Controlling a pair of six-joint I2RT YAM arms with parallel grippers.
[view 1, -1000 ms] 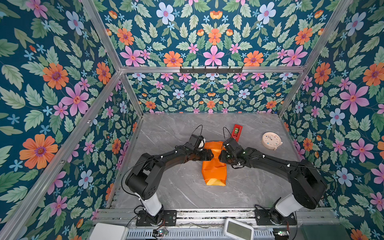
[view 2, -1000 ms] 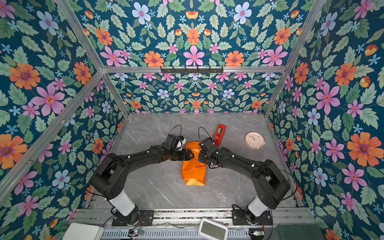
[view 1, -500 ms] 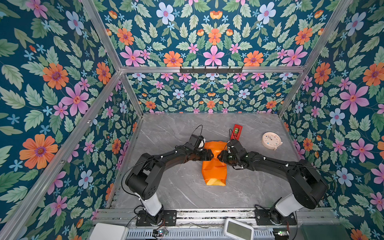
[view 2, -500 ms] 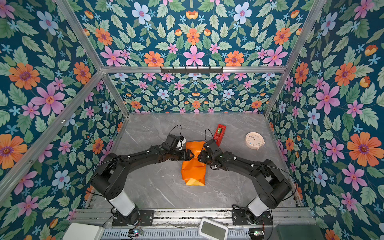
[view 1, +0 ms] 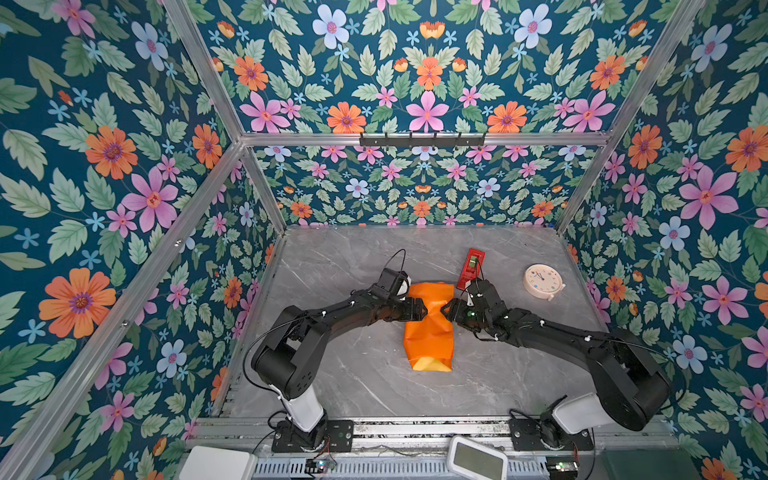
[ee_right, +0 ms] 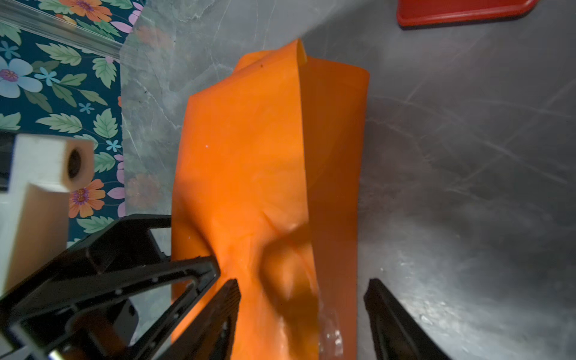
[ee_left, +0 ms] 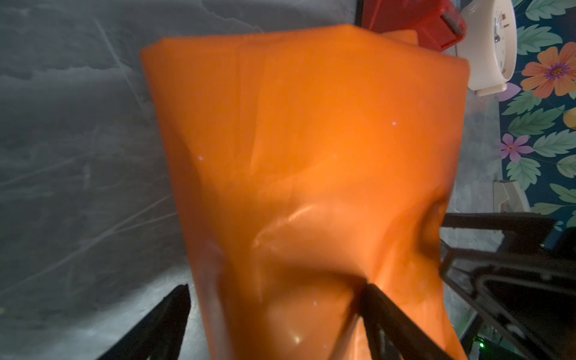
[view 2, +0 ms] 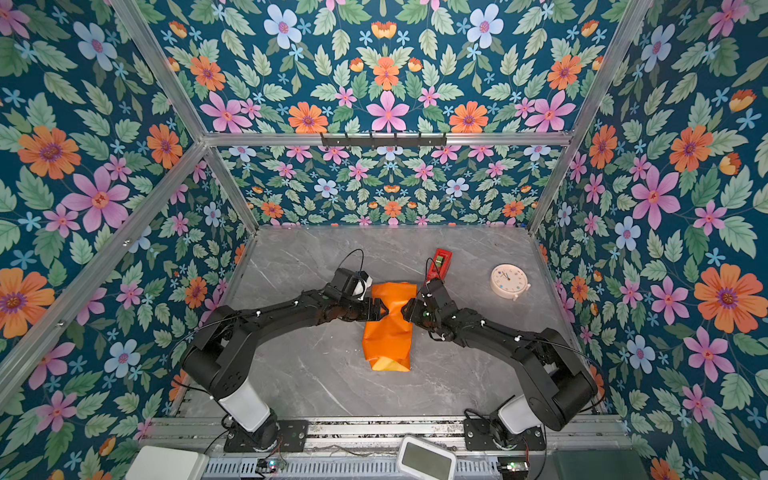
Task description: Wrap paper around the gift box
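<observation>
Two grippers meet at the waist of the paper (view 1: 428, 336), which lies as a long orange bundle in the middle of the table (view 1: 353, 266), running from 12 to 6 o'clock. Yellow shows at its 6 o'clock end. The left gripper (view 1: 420, 311) is at the bundle's 9 o'clock with jaws wide: one finger (ee_left: 383, 311) presses into the orange face and the other is just beside the edge. The right gripper (view 1: 446, 311) is at 3 o'clock with jaws also apart, one finger (ee_right: 389, 314) clear of the paper. The box cannot be seen. A red dispenser (view 1: 469, 268) lies at the paper's 1 o'clock and a clock (view 1: 540, 280) at 2 o'clock.
</observation>
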